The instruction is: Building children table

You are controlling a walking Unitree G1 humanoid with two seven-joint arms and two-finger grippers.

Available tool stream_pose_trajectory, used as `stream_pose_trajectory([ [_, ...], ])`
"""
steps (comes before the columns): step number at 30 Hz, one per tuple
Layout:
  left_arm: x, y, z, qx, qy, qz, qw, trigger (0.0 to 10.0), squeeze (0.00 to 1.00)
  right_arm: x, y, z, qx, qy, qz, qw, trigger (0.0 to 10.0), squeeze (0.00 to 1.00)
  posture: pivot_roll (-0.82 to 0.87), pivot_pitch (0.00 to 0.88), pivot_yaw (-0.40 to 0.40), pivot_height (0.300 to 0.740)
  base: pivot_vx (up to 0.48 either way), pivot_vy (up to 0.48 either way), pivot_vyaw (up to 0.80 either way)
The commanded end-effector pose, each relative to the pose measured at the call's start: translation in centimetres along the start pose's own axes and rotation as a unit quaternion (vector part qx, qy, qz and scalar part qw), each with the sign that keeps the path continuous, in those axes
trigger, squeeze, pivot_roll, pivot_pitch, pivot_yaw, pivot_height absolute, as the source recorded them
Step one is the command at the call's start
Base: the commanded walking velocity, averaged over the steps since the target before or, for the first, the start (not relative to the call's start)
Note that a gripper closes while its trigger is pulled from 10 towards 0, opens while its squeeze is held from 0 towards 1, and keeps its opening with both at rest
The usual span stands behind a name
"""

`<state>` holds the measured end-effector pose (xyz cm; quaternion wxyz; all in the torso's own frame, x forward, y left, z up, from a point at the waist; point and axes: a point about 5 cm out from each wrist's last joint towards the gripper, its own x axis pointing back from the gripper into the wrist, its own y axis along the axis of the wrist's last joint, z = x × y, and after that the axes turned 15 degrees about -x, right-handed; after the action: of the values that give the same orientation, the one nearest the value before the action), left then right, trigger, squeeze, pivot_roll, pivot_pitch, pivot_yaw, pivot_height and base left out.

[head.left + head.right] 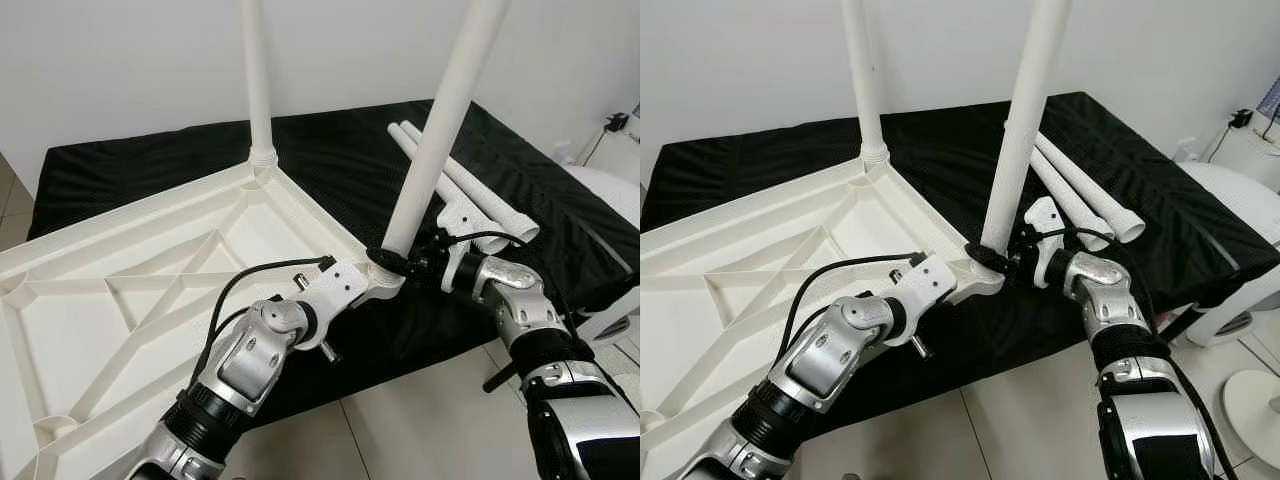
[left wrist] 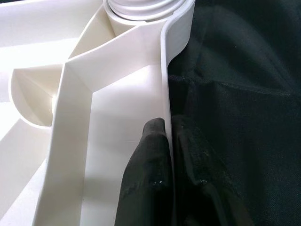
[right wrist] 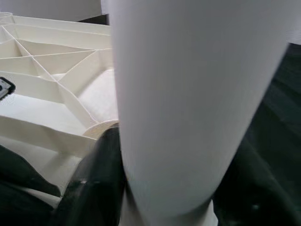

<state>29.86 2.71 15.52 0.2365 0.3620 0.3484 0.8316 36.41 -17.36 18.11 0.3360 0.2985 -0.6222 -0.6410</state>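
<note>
The upturned white tabletop (image 1: 130, 290) lies ribs-up on a black-covered bed (image 1: 340, 150), its near corner inside the bed's edge. From the lower left the left arm reaches up and forward, elbow bent, to that corner; the left gripper (image 2: 168, 141) is clamped on the tabletop's rim, one black finger inside the rim and one outside. A leg (image 1: 258, 80) stands upright in the far corner socket. At the near corner a second leg (image 1: 440, 120) rises, tilted slightly right. The right arm bends in from the lower right, and the right gripper (image 1: 392, 262) is closed around this leg's base. Beyond it, two loose legs (image 1: 470, 195) lie on the bed.
</note>
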Motion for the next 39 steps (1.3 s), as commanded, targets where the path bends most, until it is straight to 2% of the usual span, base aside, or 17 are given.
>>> stream_pose_trajectory([
  [1, 0.4, 1.2, 0.7, -0.018, 0.027, -0.021, 0.999, 10.0, 0.00, -0.4, -0.3, 0.4, 0.002, 0.014, 0.006, 1.000, 0.0, 0.00, -0.07, 0.104, 0.005, 0.740, 0.000, 0.000, 0.00],
  [10, 0.4, 1.2, 0.6, -0.017, 0.027, -0.022, 0.999, 10.0, 0.00, -0.3, -0.8, 0.5, -0.005, 0.011, 0.000, 1.000, 0.0, 0.00, -0.07, 0.095, 0.004, 0.740, 0.000, 0.000, 0.00],
  [11, 0.4, 1.2, 0.6, -0.017, 0.026, -0.022, 0.999, 10.0, 0.00, -0.3, -0.9, 0.5, -0.006, 0.006, -0.002, 1.000, 1.6, 0.00, -0.07, 0.094, 0.005, 0.740, 0.000, 0.000, 0.00],
  [12, 0.4, 1.2, 0.6, -0.018, 0.026, -0.022, 0.999, 10.0, 0.00, -0.3, -0.9, 0.5, -0.006, 0.003, -0.003, 1.000, 1.6, 0.00, -0.07, 0.094, 0.005, 0.740, 0.000, 0.000, 0.00],
  [13, 0.4, 1.2, 0.6, -0.018, 0.026, -0.023, 0.999, 10.0, 0.00, -0.3, -0.9, 0.5, -0.011, -0.003, -0.008, 1.000, 10.0, 0.00, -0.07, 0.094, 0.005, 0.740, 0.000, 0.000, 0.00],
  [23, 0.4, 1.3, 0.6, -0.019, 0.024, -0.025, 0.999, 10.0, 0.00, -0.6, -1.0, 0.9, -0.040, -0.048, -0.052, 0.997, 10.0, 0.00, -0.08, 0.091, 0.003, 0.740, 0.000, 0.000, 0.00],
  [25, 0.4, 1.3, 0.6, -0.019, 0.024, -0.025, 0.999, 10.0, 0.00, -0.8, -1.5, 1.4, -0.051, -0.080, -0.071, 0.993, 10.0, 0.00, -0.08, 0.094, 0.005, 0.740, 0.000, 0.000, 0.00],
  [39, 0.3, 1.4, 0.7, -0.020, 0.023, -0.025, 0.999, 10.0, 0.00, -2.0, -1.8, 3.2, -0.073, -0.155, -0.103, 0.980, 10.0, 0.00, -0.08, 0.100, 0.008, 0.740, 0.000, 0.000, 0.00],
])
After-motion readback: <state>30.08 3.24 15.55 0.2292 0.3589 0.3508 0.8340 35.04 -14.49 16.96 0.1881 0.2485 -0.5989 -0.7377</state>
